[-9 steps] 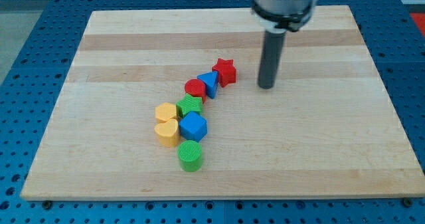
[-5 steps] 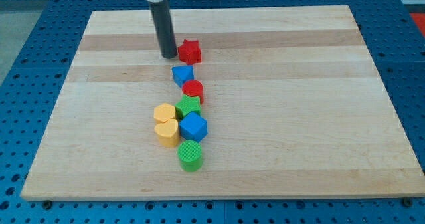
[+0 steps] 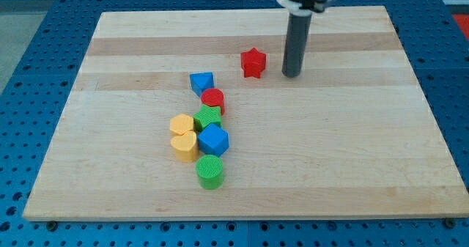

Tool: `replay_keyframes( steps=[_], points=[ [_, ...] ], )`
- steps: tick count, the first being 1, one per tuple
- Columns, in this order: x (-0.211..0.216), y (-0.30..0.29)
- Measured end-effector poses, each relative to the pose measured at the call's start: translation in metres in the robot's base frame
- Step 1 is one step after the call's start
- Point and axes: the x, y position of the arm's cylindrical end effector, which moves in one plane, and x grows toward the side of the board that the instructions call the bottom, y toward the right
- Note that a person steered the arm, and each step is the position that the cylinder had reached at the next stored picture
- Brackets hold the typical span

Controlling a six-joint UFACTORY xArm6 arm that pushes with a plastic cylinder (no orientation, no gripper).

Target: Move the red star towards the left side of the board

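Sitting in the upper middle of the board (image 3: 410, 130), the red star (image 3: 253, 62) lies clear of every other block, and our tip (image 3: 292, 75) rests on the wood just to its right with a small gap between them. We carry no pincer at all, only the dark rod, so nothing is held or clamped. That puts us on the correct side for the job: we judge that a steady push leftward, with the tip lined up on the star's middle height, should slide it without spinning it off the rod. Striking a point of the star off-centre could turn it and let it slip past us towards the view's top or bottom.

Down and to the left, the blue block (image 3: 201, 82) sits nearest the path, touching or almost touching the red cylinder (image 3: 213, 99) below it. Further down cluster the green star (image 3: 209, 117), a blue hexagonal block (image 3: 213, 139), two yellow blocks (image 3: 183, 135) and a green cylinder (image 3: 209, 172). A level push should pass above them all.
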Motion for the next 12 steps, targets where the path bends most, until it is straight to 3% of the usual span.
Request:
replay_keyframes(
  steps=[1,2,3,5,6,8,9,11,12],
  points=[
    [-0.046,-0.079],
    [-0.051,-0.145],
    [-0.057,-0.116],
    [-0.03,0.033],
    [0.009,0.022],
    [-0.001,-0.16],
    [-0.002,-0.159],
    [-0.007,-0.084],
    [-0.046,-0.126]
  ],
)
